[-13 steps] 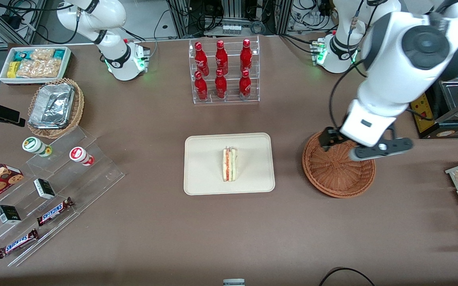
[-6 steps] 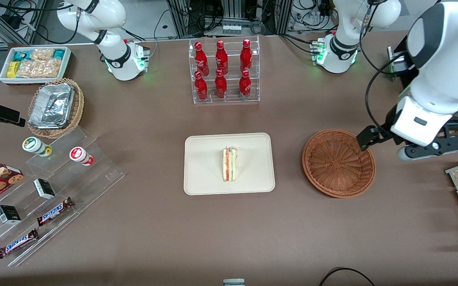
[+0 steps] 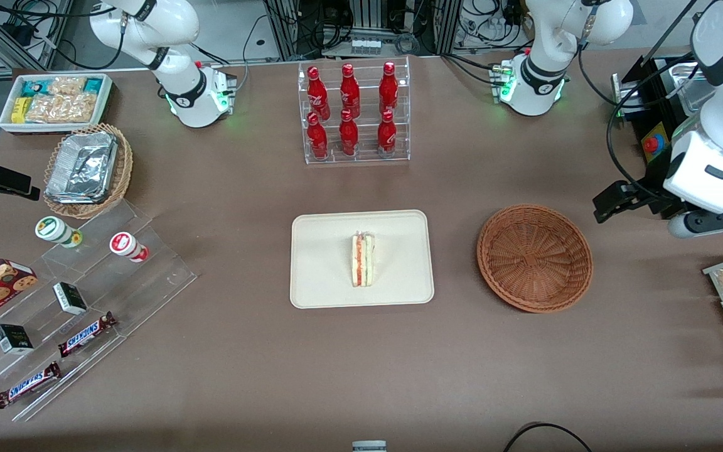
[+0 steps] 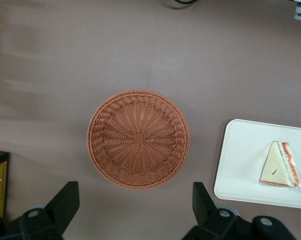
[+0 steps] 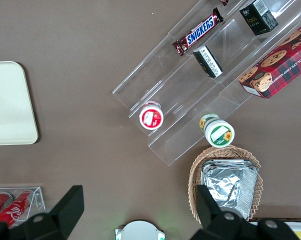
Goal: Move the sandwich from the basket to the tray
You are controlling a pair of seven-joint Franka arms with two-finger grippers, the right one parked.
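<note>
Gripper [image 3: 612,206] moved off above the basket [image 3: 534,257], out toward working arm's end of counter; jaws wide apart.

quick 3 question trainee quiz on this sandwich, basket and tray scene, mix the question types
1. True or false: the sandwich lies on the tray.
2. What does the basket hold? A) the sandwich B) nothing C) a bottle
3. Fill in: the gripper, fingers open, is up above the table toward the working arm's end, clear of the ____.

Key: 1 true; 2 B; 3 basket
</note>
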